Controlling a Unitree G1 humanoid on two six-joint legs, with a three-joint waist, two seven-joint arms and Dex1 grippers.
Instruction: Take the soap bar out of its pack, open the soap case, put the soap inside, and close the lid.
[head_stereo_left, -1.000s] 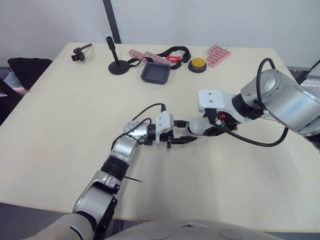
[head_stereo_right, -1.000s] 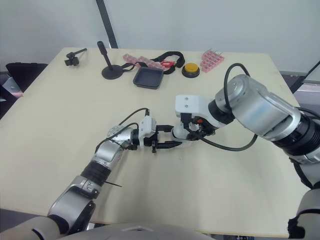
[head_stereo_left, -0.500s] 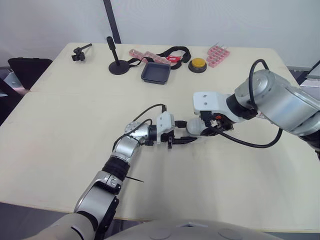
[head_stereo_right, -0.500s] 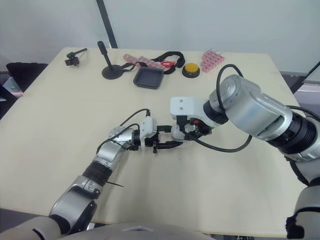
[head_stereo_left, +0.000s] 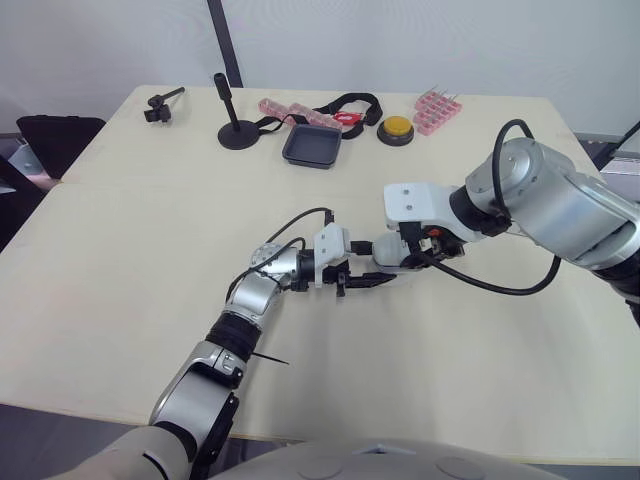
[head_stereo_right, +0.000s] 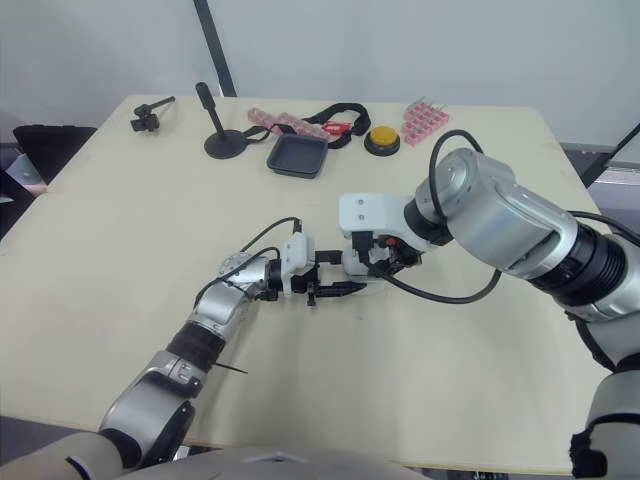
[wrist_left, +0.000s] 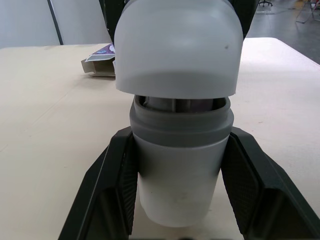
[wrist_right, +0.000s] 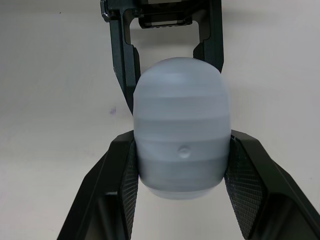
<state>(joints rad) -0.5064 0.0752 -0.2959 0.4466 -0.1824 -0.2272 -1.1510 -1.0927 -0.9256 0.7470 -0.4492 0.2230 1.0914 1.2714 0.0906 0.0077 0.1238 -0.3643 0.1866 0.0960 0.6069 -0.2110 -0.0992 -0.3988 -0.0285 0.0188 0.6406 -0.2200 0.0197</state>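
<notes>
2 tools meet over the middle of the pale beige bench (head_stereo_left: 120, 250), both on one pale grey rounded plastic soap case (wrist_left: 178, 170). L tool (wrist_left: 178, 137) is clenched on its lower half. R tool (wrist_right: 178, 140) is clenched on the domed lid (wrist_left: 177, 45) from the opposite side. Lid sits slightly raised w/ a narrow dark gap btw it & base. Small printed cardboard soap pack (wrist_left: 98, 64) lies on the bench beyond, apart from the case.

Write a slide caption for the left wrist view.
Left hand grips the soap case base, right hand holds the lid over its rim; soap pack lies beyond.
</notes>
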